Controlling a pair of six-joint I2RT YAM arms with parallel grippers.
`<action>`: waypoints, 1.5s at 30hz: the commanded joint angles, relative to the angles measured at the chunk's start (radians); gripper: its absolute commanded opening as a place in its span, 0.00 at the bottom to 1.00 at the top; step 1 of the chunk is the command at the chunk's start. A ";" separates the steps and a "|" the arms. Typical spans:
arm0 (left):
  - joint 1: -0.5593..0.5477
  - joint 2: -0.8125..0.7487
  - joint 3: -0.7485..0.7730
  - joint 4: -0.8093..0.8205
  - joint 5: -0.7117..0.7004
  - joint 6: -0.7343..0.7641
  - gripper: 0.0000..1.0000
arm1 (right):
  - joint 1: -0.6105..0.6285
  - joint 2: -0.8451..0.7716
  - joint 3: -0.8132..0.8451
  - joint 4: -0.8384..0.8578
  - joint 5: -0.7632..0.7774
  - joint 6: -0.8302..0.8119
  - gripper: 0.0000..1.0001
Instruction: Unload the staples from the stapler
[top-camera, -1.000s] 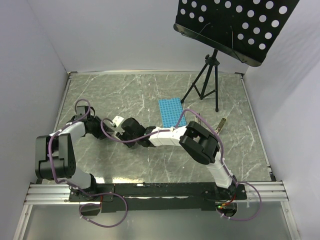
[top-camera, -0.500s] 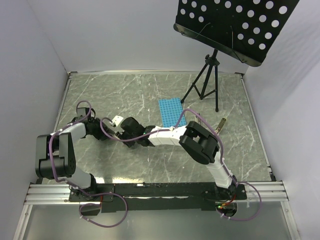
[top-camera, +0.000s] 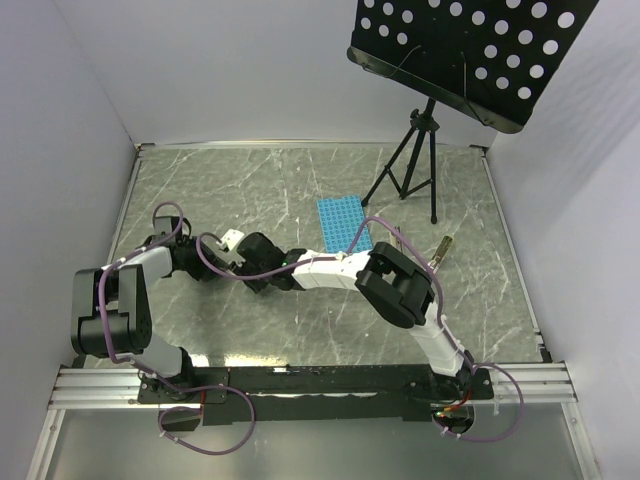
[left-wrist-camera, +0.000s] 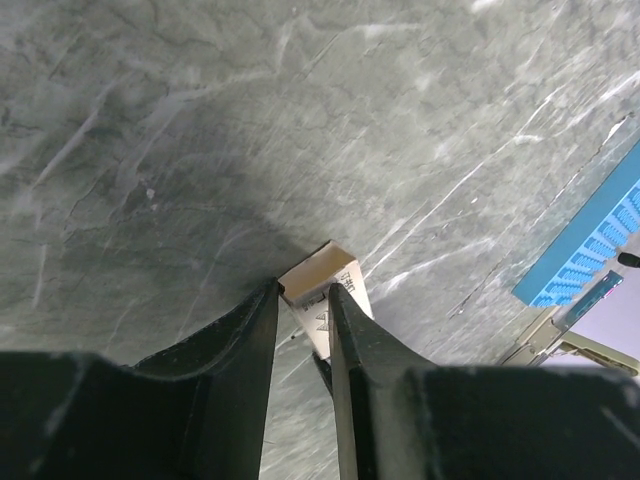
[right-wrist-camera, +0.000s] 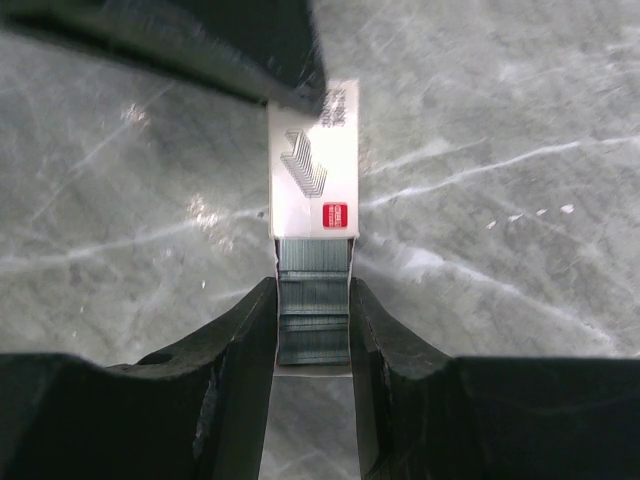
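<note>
A small white staple box (right-wrist-camera: 313, 160) lies on the table between the two grippers. My left gripper (left-wrist-camera: 303, 292) is shut on its far end (left-wrist-camera: 318, 272). Its inner tray is slid out towards my right gripper (right-wrist-camera: 312, 290), which is shut on the tray's sides. Grey strips of staples (right-wrist-camera: 313, 325) lie in the tray between my right fingers. In the top view the box (top-camera: 231, 239) sits left of centre, with both grippers meeting at it. The slim dark stapler (top-camera: 441, 249) lies alone at the right, away from both grippers.
A blue studded plate (top-camera: 343, 223) lies behind the right arm and shows in the left wrist view (left-wrist-camera: 590, 250). A black tripod (top-camera: 412, 160) with a perforated board stands at the back right. White walls enclose the table.
The right gripper and the box have shifted slightly to the left. Both grippers keep their hold.
</note>
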 joint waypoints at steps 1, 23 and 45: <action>-0.013 -0.005 -0.013 0.009 0.030 -0.013 0.32 | 0.005 0.035 0.055 -0.041 0.058 0.040 0.34; -0.046 0.011 -0.015 0.036 0.047 -0.029 0.32 | -0.016 -0.040 -0.121 0.157 -0.053 -0.059 0.34; -0.069 -0.020 -0.036 0.038 0.031 -0.035 0.33 | -0.042 -0.286 -0.319 0.172 -0.025 -0.079 0.66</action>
